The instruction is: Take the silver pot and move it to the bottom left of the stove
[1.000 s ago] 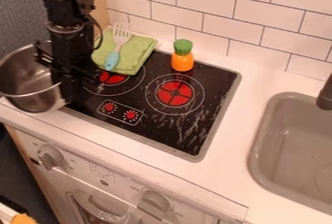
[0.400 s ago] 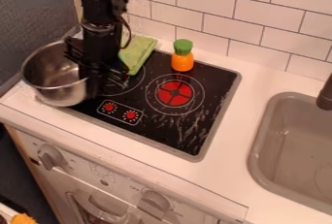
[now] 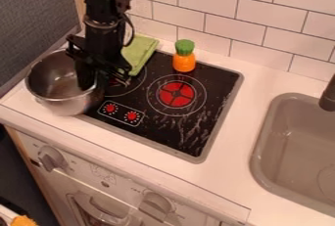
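Note:
The black gripper [image 3: 95, 80] hangs over the left part of the stove, at the right side of the silver pot [image 3: 49, 80]. It is opening at the pot's right wall, one finger inside the rim and the other outside. The pot is upright at the left edge of the black stove [image 3: 160, 132], partly over the white counter. Whether its base touches the surface I cannot tell. The arm covers part of the left burner.
A green cloth [image 3: 139, 51] lies behind the gripper at the stove's back left. An orange toy carrot with a green top [image 3: 184, 58] stands at the back edge of the stove. The grey sink [image 3: 298, 156] is at the right, with a dark faucet [image 3: 328, 95] above it.
The gripper and the pot have moved right together from the counter's left side. Since the middle frame the pot has shifted slightly toward the counter's front.

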`<state>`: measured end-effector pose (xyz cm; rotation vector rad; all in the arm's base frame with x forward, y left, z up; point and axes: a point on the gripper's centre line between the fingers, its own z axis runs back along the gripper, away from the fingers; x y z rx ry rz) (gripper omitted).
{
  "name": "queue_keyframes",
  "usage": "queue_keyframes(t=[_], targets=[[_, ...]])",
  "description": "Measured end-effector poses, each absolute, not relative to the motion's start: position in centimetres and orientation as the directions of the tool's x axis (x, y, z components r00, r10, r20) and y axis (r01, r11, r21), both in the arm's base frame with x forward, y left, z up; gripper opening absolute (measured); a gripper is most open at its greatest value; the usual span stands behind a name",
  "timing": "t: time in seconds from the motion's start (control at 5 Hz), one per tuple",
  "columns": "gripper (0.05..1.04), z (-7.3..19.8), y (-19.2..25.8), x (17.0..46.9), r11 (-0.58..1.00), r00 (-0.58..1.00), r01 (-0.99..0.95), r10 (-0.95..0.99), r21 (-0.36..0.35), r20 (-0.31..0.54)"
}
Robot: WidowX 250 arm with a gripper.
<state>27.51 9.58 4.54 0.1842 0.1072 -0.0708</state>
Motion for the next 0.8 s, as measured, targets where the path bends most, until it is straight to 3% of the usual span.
queue_keyframes(t=[0.2,0.4,0.8], targets=[[0.882,6.2,8.9,27.6,0.984,0.997,0.076,-0.071,0.159,-0.041],[1.012,7.7,7.6,27.6,0.988,0.995,0.087,-0.091,0.125,0.034],[1.002,7.9,6.8,28.0,0.985,0.991,0.124,-0.13,0.124,0.04]])
